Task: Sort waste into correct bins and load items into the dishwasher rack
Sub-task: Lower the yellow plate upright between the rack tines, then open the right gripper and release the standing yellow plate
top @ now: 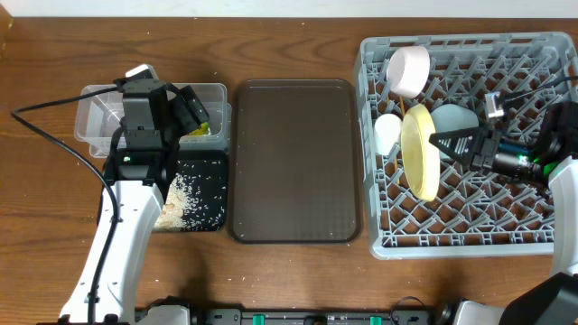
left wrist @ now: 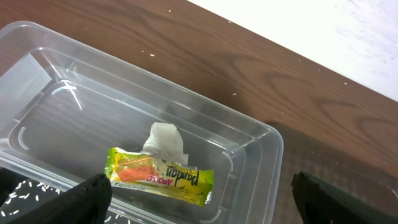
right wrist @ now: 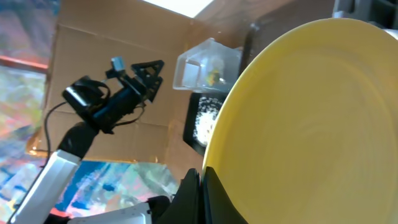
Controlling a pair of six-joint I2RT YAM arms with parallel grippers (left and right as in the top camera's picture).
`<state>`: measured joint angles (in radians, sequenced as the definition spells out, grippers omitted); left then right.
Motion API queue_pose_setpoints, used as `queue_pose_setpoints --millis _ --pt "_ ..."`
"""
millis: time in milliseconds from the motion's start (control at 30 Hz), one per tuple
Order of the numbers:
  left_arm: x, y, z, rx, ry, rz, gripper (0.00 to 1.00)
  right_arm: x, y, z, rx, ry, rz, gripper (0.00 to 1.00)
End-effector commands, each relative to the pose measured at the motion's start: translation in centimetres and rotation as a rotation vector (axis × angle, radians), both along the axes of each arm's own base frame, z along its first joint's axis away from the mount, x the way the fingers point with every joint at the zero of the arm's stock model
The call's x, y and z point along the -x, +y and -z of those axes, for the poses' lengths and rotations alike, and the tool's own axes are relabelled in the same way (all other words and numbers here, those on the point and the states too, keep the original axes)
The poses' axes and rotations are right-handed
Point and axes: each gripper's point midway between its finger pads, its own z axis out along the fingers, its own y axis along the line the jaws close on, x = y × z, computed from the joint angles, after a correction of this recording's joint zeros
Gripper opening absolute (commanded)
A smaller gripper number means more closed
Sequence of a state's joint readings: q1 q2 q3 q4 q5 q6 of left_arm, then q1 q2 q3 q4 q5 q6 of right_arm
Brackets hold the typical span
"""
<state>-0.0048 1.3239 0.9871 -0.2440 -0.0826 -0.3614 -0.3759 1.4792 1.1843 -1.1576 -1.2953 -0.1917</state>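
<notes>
Yellow-green and plain, the plate [top: 421, 152] stands on edge overhead in the grey dishwasher rack [top: 461, 236] at 3 o'clock, long axis 12 to 6. My right gripper [top: 437, 142] pinches its rim. One white cup [top: 387, 134], one pinkish bowl [top: 408, 70] and one light blue bowl [top: 456, 119] sit nearby.

Left wrist: my left gripper [left wrist: 202, 198] gapes wide above the clear tub [left wrist: 249, 134], which contains one tissue [left wrist: 166, 139] and one snack wrapper [left wrist: 163, 176] lying roughly 9 to 3.

Right wrist: the plate's glossy rim is clamped at 6.

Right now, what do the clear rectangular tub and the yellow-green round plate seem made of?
The clear rectangular tub looks like glossy plastic: see-through walls, bright highlights. The yellow-green round plate looks like smooth plastic or melamine, evenly coloured with soft sheen; ceramic possible.
</notes>
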Motion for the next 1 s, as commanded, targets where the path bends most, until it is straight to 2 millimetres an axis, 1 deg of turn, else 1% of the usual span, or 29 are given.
queue_pose_setpoints --millis 0,133,200,367,500,600,767,867,967 --pt "-0.2 0.3 -1.0 -0.015 -0.019 -0.006 0.95 0.0 -0.3 0.2 0.03 0.001 0.011 0.01" --pt "-0.2 0.3 -1.0 -0.015 -0.019 -0.006 0.95 0.0 -0.7 1.2 0.091 0.026 0.019 0.02" --pt "-0.2 0.3 -1.0 -0.015 -0.019 -0.006 0.95 0.0 -0.9 1.6 0.113 0.033 0.022 0.04" --pt "-0.2 0.3 -1.0 -0.015 -0.019 -0.006 0.95 -0.2 -1.0 1.7 0.127 0.024 0.024 0.06" --pt "-0.2 0.3 -1.0 -0.015 -0.019 -0.006 0.95 -0.2 -1.6 2.9 0.198 0.053 0.035 0.06" --pt "-0.2 0.3 -1.0 -0.015 -0.019 -0.006 0.96 -0.3 -1.8 3.1 0.208 0.059 0.042 0.07" --pt "-0.2 0.3 -1.0 -0.015 -0.019 -0.006 0.95 -0.9 -2.1 3.0 0.218 0.037 0.055 0.11" --pt "-0.2 0.3 -1.0 -0.015 -0.019 -0.006 0.95 -1.3 -2.3 3.0 0.223 0.039 0.072 0.11" --pt "-0.2 0.3 -1.0 -0.015 -0.019 -0.006 0.95 -1.6 -2.9 3.7 0.259 0.072 0.102 0.11"
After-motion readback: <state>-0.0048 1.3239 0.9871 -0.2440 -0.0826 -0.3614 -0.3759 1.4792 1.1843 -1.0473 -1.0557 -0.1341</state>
